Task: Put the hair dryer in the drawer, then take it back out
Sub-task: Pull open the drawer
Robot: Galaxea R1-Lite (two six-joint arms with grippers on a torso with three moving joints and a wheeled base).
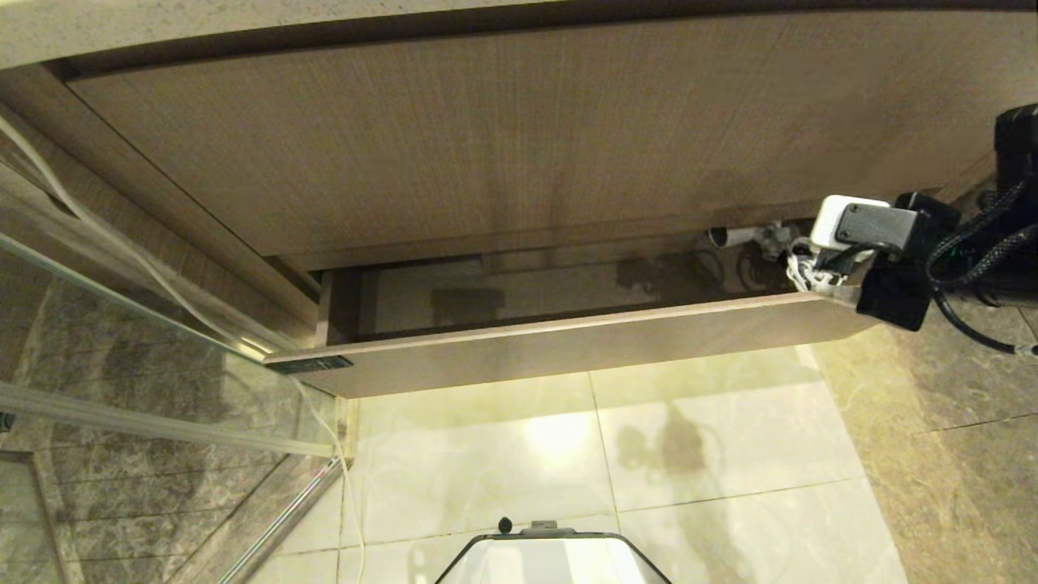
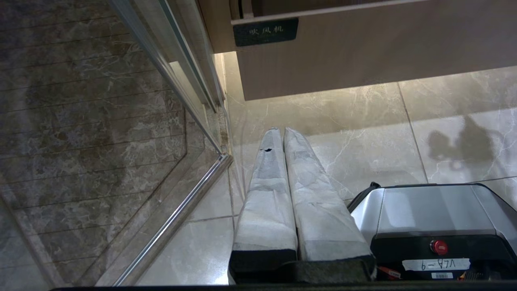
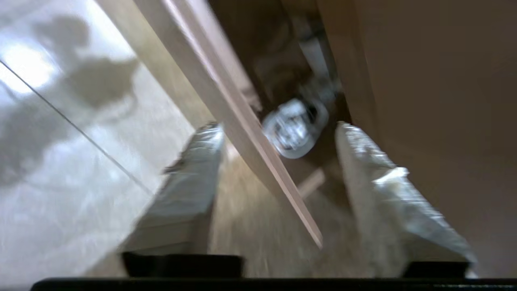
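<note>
Your drawer (image 1: 568,341) stands pulled out from under the tall wood-grain front panel (image 1: 486,138), its narrow front carrying a small dark label (image 1: 308,364) at the robot's left end. The hair dryer (image 1: 734,236) lies inside at the drawer's right end, close under the panel; in the head view you see only a bit of its white barrel, while the right wrist view shows a pale, rounded part of it (blurred, so the detail cannot be made out) just behind the drawer's front edge. Your right end effector (image 1: 811,276) hangs over that right end of the drawer, and in its wrist view its two padded fingers (image 3: 190,178) stand apart, one on each side of the drawer front, with nothing between them held; the dryer sits beyond the fingertips, untouched. Your left end effector (image 2: 282,135) is parked low over the pale floor tiles (image 2: 363,121) beside the glass shower partition (image 2: 121,141), fingers pressed together and empty.
</note>
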